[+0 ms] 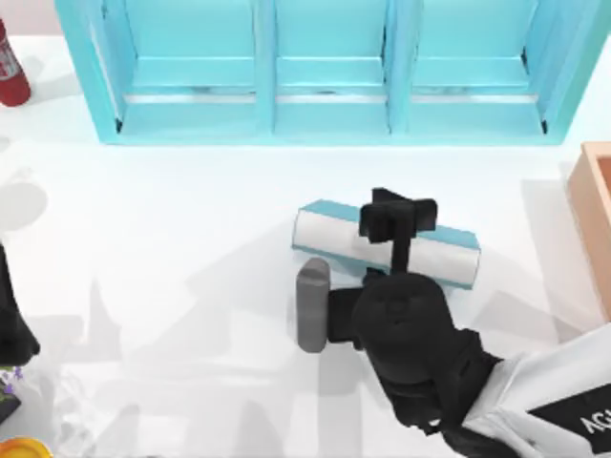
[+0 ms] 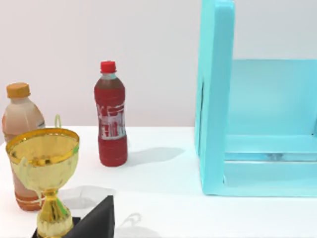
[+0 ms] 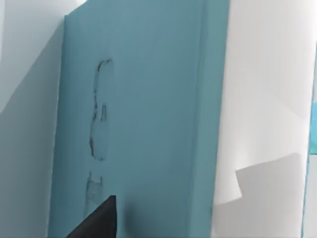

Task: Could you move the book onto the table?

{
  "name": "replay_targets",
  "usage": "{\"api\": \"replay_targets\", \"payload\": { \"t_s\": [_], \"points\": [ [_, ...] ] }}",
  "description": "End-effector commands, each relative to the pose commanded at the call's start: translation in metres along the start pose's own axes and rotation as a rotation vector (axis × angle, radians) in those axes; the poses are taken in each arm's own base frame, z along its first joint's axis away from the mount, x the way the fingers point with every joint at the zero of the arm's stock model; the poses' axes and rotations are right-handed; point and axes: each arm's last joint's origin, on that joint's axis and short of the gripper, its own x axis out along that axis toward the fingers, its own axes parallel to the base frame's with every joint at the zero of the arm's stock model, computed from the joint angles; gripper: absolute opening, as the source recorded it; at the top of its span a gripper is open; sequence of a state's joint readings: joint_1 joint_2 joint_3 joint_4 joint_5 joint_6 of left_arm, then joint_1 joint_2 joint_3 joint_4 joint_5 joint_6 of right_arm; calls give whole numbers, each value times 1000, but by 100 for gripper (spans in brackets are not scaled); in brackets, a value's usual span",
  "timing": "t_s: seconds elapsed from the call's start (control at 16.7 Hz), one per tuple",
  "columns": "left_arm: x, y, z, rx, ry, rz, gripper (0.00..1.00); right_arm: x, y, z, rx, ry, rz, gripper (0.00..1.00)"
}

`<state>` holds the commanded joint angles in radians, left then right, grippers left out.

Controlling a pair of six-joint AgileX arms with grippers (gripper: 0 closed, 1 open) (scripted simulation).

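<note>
The book (image 1: 334,240) on the table (image 1: 172,248) before the shelf unit (image 1: 325,67), right gripper (image 1: 399,218) over it, grip state not discernible, left arm (image 1: 11,324) parked at left edge.

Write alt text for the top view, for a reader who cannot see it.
The right gripper straddles a light-blue book standing on edge on the white table, in front of a light-blue shelf unit. A red bottle stands at the far left, an orange-brown box at the right edge.

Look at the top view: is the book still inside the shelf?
No: the book lies on the table in front of the shelf, under the right gripper.
</note>
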<state>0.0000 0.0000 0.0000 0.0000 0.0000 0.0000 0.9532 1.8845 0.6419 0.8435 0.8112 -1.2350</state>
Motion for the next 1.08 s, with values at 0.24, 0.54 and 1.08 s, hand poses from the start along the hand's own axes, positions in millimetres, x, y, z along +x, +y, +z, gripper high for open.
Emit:
{"api": "replay_targets", "payload": {
  "t_s": [0.24, 0.54, 1.08],
  "points": [
    [0, 0, 0, 0, 0, 0, 100, -9, 6, 4, -14, 7, 18, 100],
    [0, 0, 0, 0, 0, 0, 100, -65, 29, 19, -71, 33, 71, 100],
    [0, 0, 0, 0, 0, 0, 100, -146, 31, 18, -2, 0, 2, 100]
  ]
}}
